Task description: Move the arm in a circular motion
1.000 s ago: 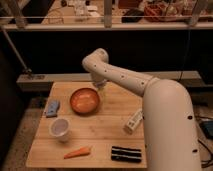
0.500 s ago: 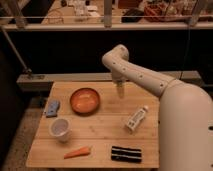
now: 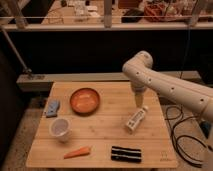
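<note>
The big white arm [image 3: 165, 85] of thick rounded segments with small dark dots reaches in from the right and bends over the right side of the wooden table [image 3: 105, 125]. Its gripper [image 3: 138, 100], a narrow pale-yellowish tip, points down just above the top of a small white bottle [image 3: 136, 119] that lies on the table. The tip hangs apart from the bottle and holds nothing that I can see.
An orange bowl [image 3: 84, 100] sits toward the table's back left. A blue cloth [image 3: 52, 107] and a clear cup [image 3: 60, 128] are at the left. A carrot [image 3: 77, 152] and a black striped object [image 3: 125, 153] lie near the front edge. Cables [image 3: 182, 135] run on the floor at right.
The arm has swung to the right, from over the orange bowl to above the white bottle on the table's right side.
</note>
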Robot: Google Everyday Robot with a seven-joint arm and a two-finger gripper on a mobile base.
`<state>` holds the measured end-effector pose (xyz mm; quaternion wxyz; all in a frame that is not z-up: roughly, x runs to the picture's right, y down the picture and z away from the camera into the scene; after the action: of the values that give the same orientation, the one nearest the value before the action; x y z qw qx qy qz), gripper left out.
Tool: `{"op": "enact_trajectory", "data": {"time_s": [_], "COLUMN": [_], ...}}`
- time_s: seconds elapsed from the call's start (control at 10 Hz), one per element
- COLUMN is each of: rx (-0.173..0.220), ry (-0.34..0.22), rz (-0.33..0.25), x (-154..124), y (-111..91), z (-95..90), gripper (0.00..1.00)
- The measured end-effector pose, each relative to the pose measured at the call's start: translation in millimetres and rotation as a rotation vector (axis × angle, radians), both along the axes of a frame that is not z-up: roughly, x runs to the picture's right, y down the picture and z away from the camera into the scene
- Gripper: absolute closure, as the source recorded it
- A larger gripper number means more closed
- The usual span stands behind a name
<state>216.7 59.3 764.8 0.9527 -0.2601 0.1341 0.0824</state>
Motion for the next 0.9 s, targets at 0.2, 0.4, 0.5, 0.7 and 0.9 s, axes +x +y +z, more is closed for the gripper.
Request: {"op": "enact_trajectory", "data": {"time_s": [0.2,0.4,0.5,0.7,0.9], "rx": [-0.05,-0.089,-0.126,-0.175,-0.217], "ry": [-0.042,-0.099,-0.165,-0.26,-0.374], "rz": [0.037,0.046,0.044,0.017,-0.046], "x": [-5.5,-23.0,-50.0,-97.8,-152.4], "y": [38.8,67.1,86.4,104.8,119.2], "z": [-28.9,-52.3,-69.1,-83.8,-95.2], "gripper": [0.2,0.2,0.2,0.2,0.2]}}
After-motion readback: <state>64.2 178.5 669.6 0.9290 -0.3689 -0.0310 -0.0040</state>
